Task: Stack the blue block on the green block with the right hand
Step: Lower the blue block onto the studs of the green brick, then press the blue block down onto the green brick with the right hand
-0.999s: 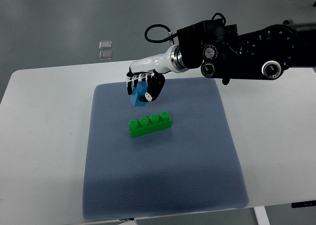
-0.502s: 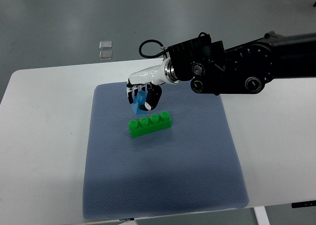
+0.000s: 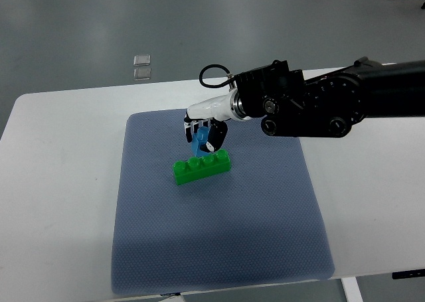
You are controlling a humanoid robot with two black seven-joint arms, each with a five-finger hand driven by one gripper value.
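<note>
While a white table (image 3: pixel 60 182) on grey floor carries one blue-grey mat (image 3: pixel 219 235), one green block (image 3: pixel 202 167) lies below one blue block (image 3: pixel 200 140) pinched by the right hand (image 3: pixel 204 133).

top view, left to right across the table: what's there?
White table edge → grey mat → green block → right hand holding the blue block, just above the green block → black right arm.

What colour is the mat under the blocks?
Greyish-blue, with a fine dotted texture: the rectangular fabric mat on the white table, seen in the top view.
</note>
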